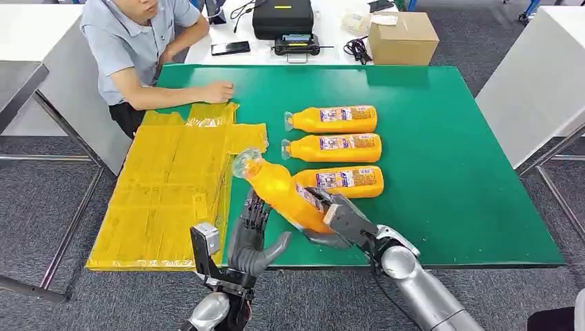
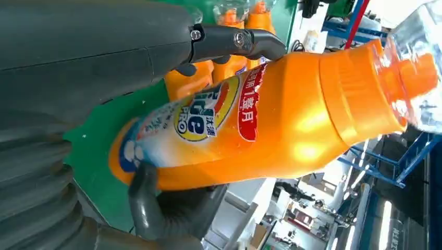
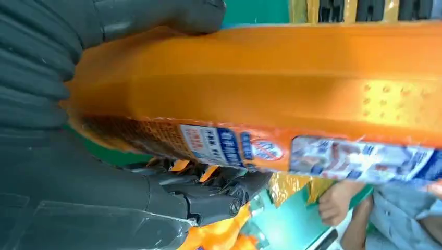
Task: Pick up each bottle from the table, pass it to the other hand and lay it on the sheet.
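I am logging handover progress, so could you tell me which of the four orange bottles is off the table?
The tilted bottle nearest the robot, gripped by the right robot hand; the other three lie flat on the green table.

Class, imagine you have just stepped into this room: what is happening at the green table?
The robot's right hand holds an orange bottle tilted above the green table, and its open left hand is raised beside it. Three more bottles lie in a row. The yellow sheet holds no bottle yet. A seated person rests a hand on the table.
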Motion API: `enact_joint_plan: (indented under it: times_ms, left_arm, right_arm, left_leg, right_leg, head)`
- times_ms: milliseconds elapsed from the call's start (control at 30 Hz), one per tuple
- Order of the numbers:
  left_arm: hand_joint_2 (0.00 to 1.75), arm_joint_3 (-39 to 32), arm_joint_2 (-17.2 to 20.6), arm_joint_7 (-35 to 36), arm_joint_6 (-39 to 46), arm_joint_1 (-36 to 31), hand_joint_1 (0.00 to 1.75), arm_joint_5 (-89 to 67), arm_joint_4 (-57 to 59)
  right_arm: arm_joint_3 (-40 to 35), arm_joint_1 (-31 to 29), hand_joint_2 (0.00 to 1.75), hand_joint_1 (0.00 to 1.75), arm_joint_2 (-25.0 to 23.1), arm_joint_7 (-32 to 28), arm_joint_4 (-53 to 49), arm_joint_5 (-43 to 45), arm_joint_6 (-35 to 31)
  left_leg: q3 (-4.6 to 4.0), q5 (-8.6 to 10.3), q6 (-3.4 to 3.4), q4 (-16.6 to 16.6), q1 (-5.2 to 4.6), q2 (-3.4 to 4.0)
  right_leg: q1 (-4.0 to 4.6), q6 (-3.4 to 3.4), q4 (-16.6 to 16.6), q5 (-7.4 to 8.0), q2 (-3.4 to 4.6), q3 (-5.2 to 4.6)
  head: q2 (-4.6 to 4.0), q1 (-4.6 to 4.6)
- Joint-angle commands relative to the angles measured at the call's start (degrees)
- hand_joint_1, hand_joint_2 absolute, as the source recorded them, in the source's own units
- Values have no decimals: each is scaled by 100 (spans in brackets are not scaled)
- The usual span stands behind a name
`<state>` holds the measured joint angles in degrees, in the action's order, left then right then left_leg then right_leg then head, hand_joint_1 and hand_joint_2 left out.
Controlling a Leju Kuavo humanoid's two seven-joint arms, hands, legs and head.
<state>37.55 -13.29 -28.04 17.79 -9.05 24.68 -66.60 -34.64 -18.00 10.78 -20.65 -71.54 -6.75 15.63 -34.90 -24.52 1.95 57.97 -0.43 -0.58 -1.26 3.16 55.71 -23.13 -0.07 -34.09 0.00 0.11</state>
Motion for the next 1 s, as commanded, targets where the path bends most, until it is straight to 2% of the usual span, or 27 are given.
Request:
enact_joint_plan:
  times_ms: [33, 833, 867, 900, 1000]
  left_arm:
    - [175, 124, 38, 155, -92, -428, 0, 217, 509]
    - [175, 102, -32, 33, 55, -600, 0, 234, 759]
    - [175, 120, -18, -26, 35, -603, 49, 187, 733]
    - [175, 128, -4, -53, 20, -595, 175, 160, 694]
    - [175, 154, 35, -192, 134, -564, 175, -33, 588]
  right_arm:
    - [-1056, -677, 175, 175, -135, -150, 729, -39, 303]
    - [-1270, -664, 175, 175, -231, -265, 669, 13, 106]
    - [-1269, -672, 175, 175, -232, -269, 676, 24, 84]
    - [-1247, -662, 175, 175, -233, -273, 667, 43, 66]
    - [-1145, -605, 175, 175, -214, -257, 633, 125, 26]
  left_leg:
    - [29, -13, -15, -2, 10, 25]
    - [10, -4, -8, -2, 4, 7]
    - [24, -11, -14, 1, 10, 11]
    - [19, -10, -13, 2, 8, 10]
    - [17, -8, -12, -1, 9, 10]
  right_leg:
    - [11, -17, -6, -4, 20, 24]
    - [5, -9, -3, -2, 4, 6]
    - [11, -17, -2, -8, 7, 20]
    - [9, -15, -1, -7, 6, 15]
    - [9, -14, -4, -4, 6, 14]
  head:
    - [0, 0]
    - [0, 0]
    - [0, 0]
    - [0, 0]
    - [0, 0]
